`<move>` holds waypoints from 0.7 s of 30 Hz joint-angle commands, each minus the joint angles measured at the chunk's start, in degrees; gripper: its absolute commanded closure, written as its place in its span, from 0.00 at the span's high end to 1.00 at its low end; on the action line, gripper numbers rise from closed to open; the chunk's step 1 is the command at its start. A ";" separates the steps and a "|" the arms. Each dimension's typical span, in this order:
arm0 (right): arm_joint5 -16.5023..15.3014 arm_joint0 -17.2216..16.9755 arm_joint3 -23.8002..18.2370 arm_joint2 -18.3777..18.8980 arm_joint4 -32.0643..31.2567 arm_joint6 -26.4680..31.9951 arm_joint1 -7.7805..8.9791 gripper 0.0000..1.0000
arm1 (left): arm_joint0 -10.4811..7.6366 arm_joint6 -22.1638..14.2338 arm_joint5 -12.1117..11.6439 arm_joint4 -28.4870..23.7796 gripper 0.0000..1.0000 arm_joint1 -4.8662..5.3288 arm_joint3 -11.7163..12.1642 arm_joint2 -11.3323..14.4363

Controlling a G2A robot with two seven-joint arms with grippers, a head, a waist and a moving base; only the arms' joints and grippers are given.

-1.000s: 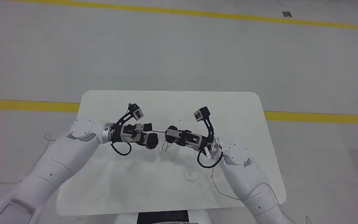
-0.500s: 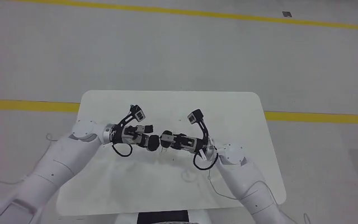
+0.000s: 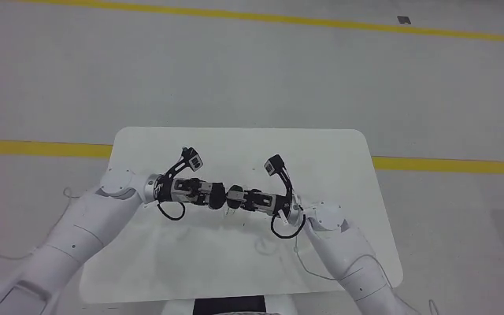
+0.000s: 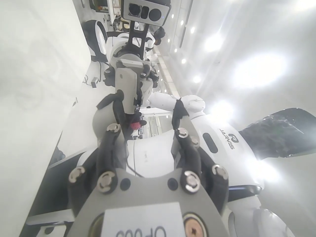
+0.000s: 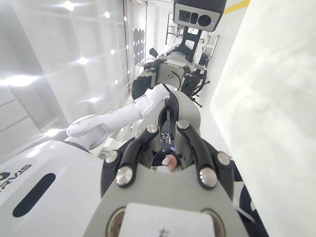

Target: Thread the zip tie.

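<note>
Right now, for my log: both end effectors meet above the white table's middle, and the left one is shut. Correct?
No: the left end effector is open, fingers spread, as the left wrist view shows. It does meet the right end effector above the white table's middle.

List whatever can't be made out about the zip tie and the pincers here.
- The zip tie: too thin to find in the top view, where the left pincer and right pincer meet.
- Right pincer's hold: right wrist view, its closed fingers hide anything between them.
- Threading progress: cannot tell, the tie's ends being unseen.
</note>
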 commanded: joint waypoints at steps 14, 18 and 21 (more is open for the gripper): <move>2.60 0.27 0.26 -0.47 0.32 0.48 0.37 0.00 | 0.12 0.93 0.28 1.82 0.24 0.01 -0.39 -0.03; 2.76 0.45 0.48 -0.60 0.52 0.50 0.44 0.00 | 0.09 1.06 0.33 2.13 0.20 0.00 -0.41 -0.04; 2.80 0.50 0.53 -0.65 0.64 0.48 0.49 0.00 | 0.09 1.14 0.35 2.25 0.19 -0.02 -0.41 -0.04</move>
